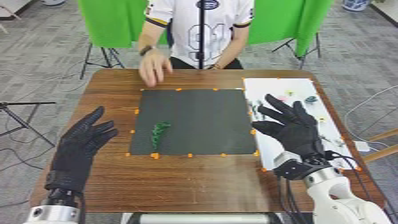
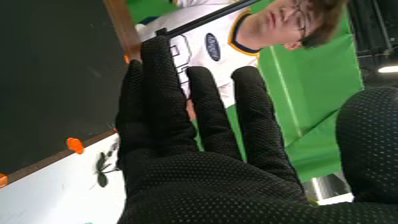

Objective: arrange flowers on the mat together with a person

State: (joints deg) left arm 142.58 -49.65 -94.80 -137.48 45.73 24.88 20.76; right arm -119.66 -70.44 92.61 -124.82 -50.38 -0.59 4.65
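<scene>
Dark leafy sprig lies just left of the right fingers

The right hand (image 1: 293, 127) is over the white sheet (image 1: 256, 85), its fingers open, spread and empty. The dark leafy sprig (image 2: 102, 179) is on that sheet, much nearer them than the left hand (image 1: 80, 145), whose loosely open fingers hold nothing above the bench (image 1: 178, 185). Its long axis seems to run away from the robot; which end is the stem, I cannot tell. A pick would likely need the right fingers to shift left, lower and close across that axis.
</scene>
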